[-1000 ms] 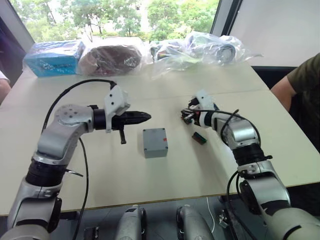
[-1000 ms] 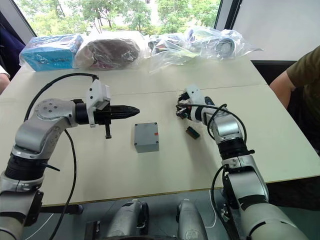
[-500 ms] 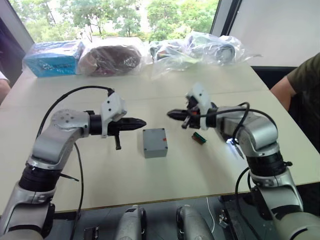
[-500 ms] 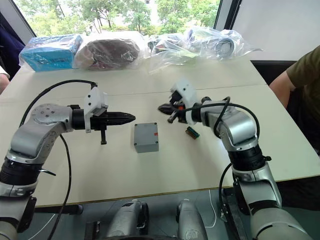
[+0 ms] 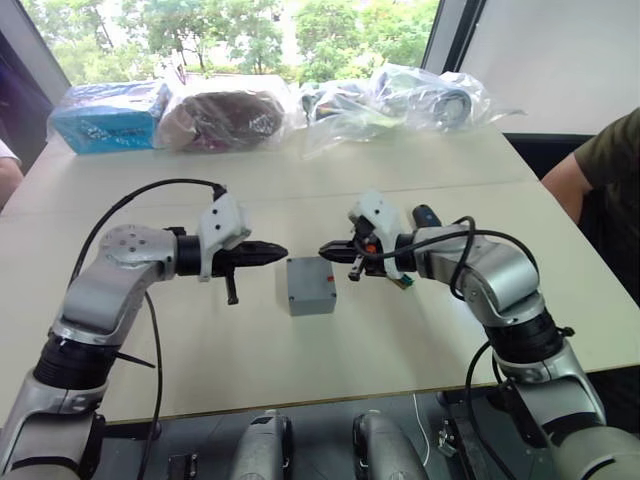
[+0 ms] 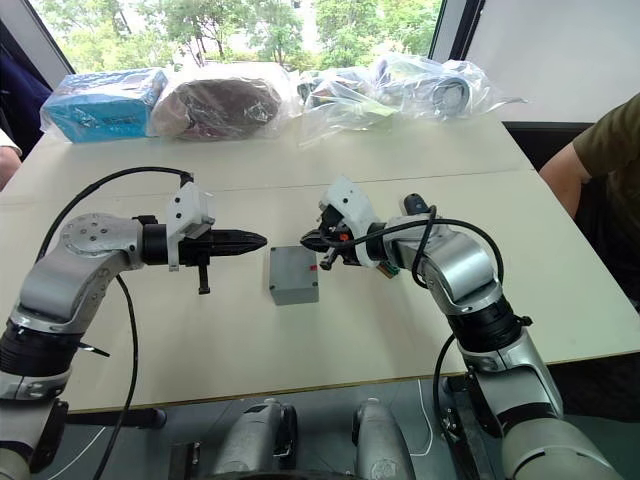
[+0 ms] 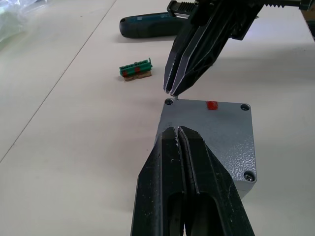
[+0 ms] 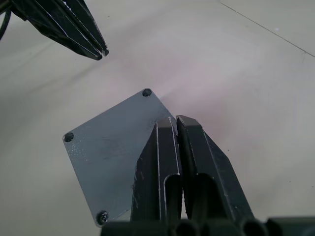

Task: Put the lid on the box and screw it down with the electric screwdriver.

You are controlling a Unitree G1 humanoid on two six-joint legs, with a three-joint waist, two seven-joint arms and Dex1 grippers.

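Note:
The grey box stands mid-table with the flat lid lying on top, a screw hole at each corner and a small red mark near one edge. My left gripper is shut and empty, its tip just left of the box. My right gripper is shut on a small screw, its tip over the lid's far corner. The two tips face each other a short gap apart, as the left wrist view shows above the lid. The dark electric screwdriver lies on the table behind my right arm.
A small green block lies right of the box, by my right forearm. A blue package and several plastic bags line the table's far edge. A person's arm rests at the right edge.
My right gripper has swung left from beside the green block to the box's far corner. The left gripper has drawn back slightly left and lowered. The box has not moved.

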